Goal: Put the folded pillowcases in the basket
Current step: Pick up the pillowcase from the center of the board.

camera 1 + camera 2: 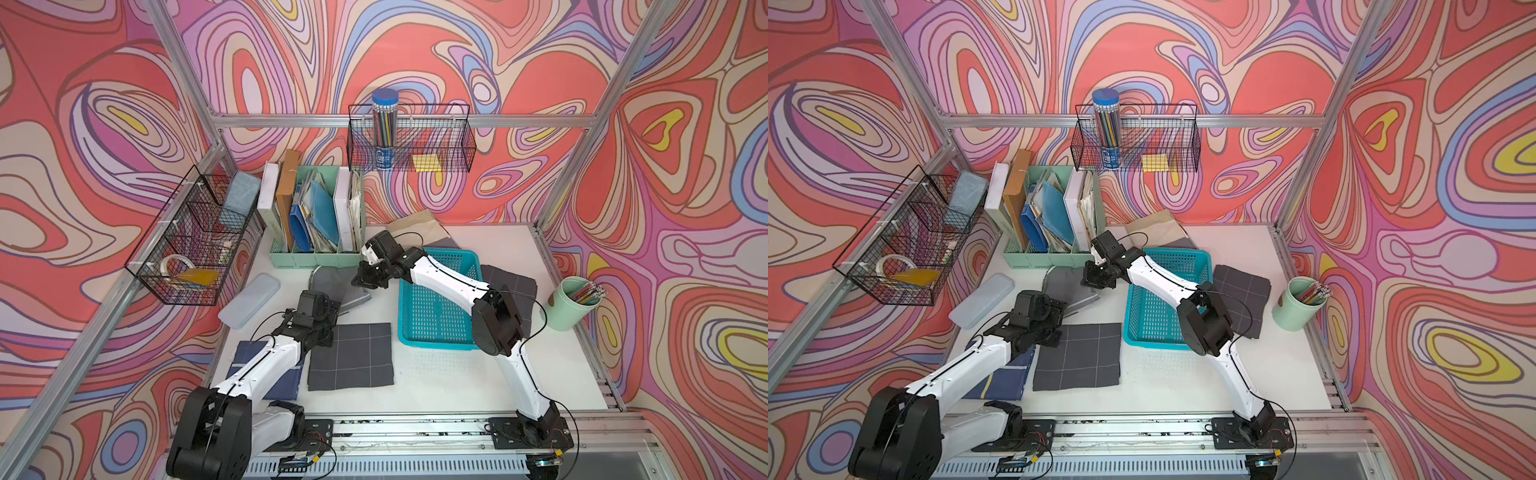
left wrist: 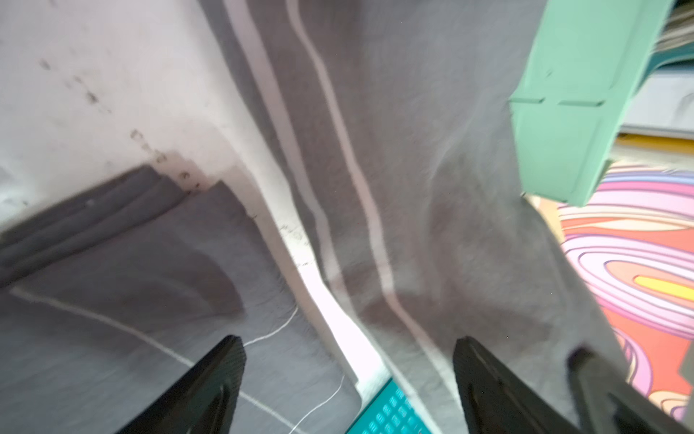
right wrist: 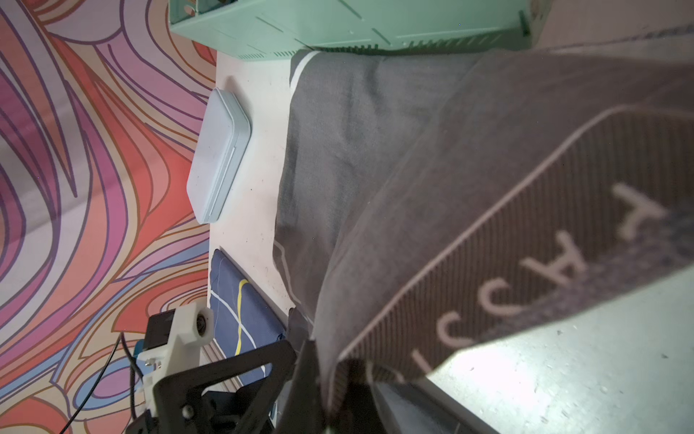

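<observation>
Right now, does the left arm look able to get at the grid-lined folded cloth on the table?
Probably yes: the left fingers stand open over a corner of the grid-lined cloth, nothing lies on it; the right arm is off by the basket, holding the striped grey cloth.

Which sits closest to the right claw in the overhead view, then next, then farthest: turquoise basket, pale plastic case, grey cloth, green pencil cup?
In a top view, from the right gripper:
1. grey pillowcase, held in it.
2. basket, just to its right.
3. pale plastic case, off to its left.
4. green pencil cup, far off on the right.
</observation>
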Action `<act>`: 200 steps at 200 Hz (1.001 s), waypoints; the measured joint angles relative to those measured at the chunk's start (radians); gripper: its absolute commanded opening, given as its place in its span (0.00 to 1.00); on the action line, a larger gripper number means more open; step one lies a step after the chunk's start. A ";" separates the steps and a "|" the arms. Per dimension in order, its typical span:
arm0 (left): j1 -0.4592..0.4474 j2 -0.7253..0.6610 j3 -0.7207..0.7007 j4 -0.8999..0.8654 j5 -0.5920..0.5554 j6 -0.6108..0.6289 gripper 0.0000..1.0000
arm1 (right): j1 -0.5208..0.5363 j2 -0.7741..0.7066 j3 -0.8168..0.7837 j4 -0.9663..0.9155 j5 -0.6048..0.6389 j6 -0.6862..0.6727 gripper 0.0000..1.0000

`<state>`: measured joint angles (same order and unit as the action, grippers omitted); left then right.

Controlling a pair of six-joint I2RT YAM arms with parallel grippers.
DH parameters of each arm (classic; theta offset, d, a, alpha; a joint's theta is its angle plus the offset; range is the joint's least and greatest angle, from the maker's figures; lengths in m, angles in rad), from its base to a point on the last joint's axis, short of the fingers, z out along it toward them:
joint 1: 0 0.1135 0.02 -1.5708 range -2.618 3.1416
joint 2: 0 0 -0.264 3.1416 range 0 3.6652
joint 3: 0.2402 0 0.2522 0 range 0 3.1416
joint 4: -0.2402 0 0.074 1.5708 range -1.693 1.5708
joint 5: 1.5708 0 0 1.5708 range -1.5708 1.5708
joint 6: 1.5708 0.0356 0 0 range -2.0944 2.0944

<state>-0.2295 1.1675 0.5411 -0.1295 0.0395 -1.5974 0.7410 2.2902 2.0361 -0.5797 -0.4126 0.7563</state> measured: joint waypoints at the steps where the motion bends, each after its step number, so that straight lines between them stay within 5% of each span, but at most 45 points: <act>1: 0.000 0.000 0.000 0.002 -0.002 -0.002 0.94 | 0.000 -0.001 -0.001 0.002 0.000 0.001 0.00; 120: -0.065 0.161 -0.119 0.410 -0.183 -0.164 0.94 | 0.000 -0.071 -0.106 0.082 -0.027 0.046 0.00; 200: -0.064 0.207 -0.103 0.484 -0.246 -0.139 0.58 | 0.000 -0.084 -0.177 0.099 -0.040 0.050 0.00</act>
<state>-0.2939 1.3746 0.4385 0.3542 -0.2062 -1.7367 0.7410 2.2063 1.8587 -0.4808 -0.4522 0.8062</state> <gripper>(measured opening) 0.668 0.074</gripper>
